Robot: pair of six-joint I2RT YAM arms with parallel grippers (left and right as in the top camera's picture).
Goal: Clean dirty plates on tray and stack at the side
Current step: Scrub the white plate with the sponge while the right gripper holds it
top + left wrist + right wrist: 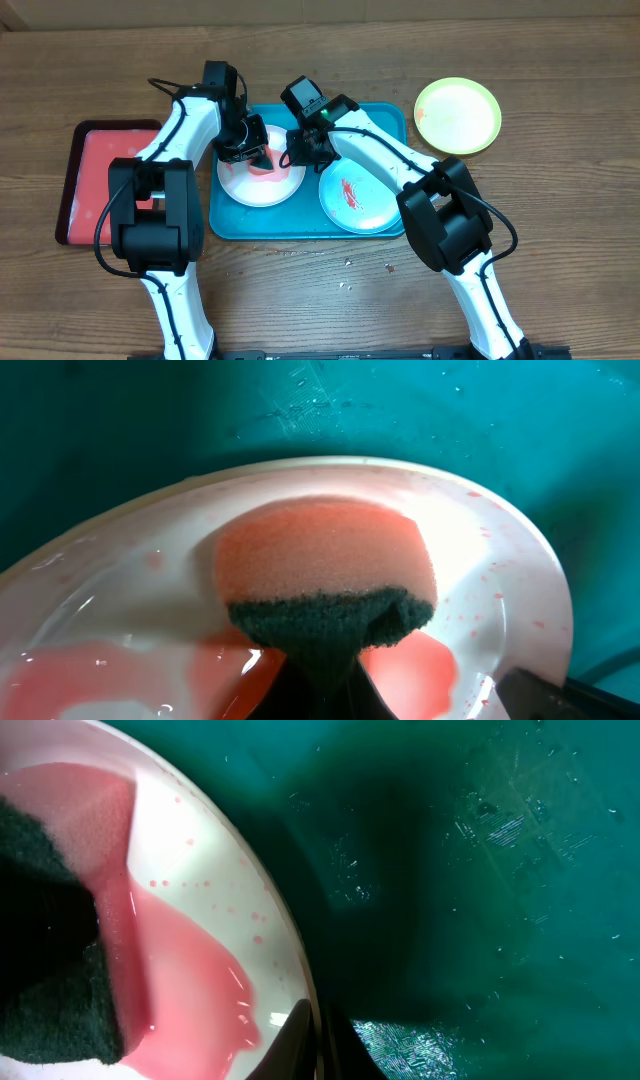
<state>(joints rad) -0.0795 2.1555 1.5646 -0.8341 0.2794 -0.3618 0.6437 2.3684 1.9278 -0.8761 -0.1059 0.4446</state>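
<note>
The white plate, wet with pink smear, lies in the teal tray under the left gripper, which pinches a sponge. The right gripper is closed on the plate's rim. A smeared aqua plate sits just beside the right gripper, and a yellow-green plate lies beyond it on the wooden table.

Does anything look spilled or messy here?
Yes: pink watery liquid is pooled on the white plate around the sponge, with splatter dots near its rim. A few pale specks lie on the table beside the blue tray.
</note>
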